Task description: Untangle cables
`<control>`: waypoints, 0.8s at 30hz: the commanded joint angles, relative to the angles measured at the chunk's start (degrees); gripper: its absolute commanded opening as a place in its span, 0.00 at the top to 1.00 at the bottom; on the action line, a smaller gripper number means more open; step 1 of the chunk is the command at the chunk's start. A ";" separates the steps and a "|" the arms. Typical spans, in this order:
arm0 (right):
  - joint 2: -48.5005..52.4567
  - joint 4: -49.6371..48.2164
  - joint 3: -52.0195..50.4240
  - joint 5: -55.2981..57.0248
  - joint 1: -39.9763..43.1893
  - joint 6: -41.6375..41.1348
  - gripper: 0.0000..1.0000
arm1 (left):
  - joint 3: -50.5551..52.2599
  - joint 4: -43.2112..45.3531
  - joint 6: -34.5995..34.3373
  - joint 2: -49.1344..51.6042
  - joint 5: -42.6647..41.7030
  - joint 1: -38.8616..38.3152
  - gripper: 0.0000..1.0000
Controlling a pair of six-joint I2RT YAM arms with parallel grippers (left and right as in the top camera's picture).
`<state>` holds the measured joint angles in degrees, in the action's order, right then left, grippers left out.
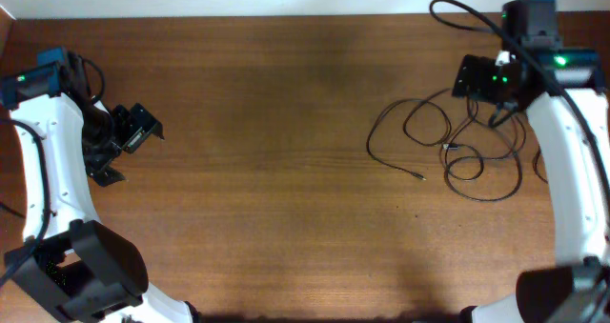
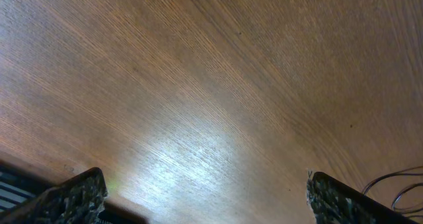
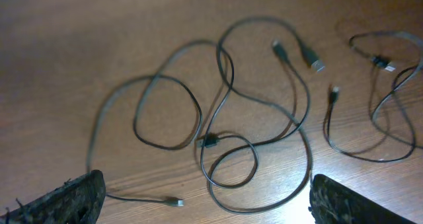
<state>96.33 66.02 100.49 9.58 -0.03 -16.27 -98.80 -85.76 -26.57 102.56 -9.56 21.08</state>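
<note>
The cables (image 1: 450,149) are thin black cords lying in loose overlapping loops on the right part of the wooden table. In the right wrist view the main cord (image 3: 206,141) crosses itself several times, with a small plug (image 3: 173,201) near the jaws. Another cord (image 3: 360,156) lies to its right. My right gripper (image 1: 474,76) is open and empty above the cables' far edge; its jaws (image 3: 208,201) frame the nearest loop without touching it. My left gripper (image 1: 140,130) is open and empty at the far left, over bare wood (image 2: 205,197).
A thicker black wire (image 1: 457,10) runs along the right arm near its wrist at the back right. A bit of cord (image 2: 396,184) shows at the lower right of the left wrist view. The wooden table (image 1: 267,171) stretches between the two arms.
</note>
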 commanded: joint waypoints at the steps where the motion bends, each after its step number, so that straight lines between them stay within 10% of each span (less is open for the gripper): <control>1: -5.29 0.00 0.02 0.07 0.00 -0.24 0.01 | -0.79 -0.02 0.33 -0.13 0.44 0.20 0.01; 24: -49.29 7.41 -0.61 0.26 0.04 -0.24 0.01 | -0.79 -0.04 0.33 -0.13 0.42 0.20 0.01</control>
<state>50.98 72.86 100.12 9.58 -0.03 -16.29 -98.80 -85.73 -26.57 102.56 -9.56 21.08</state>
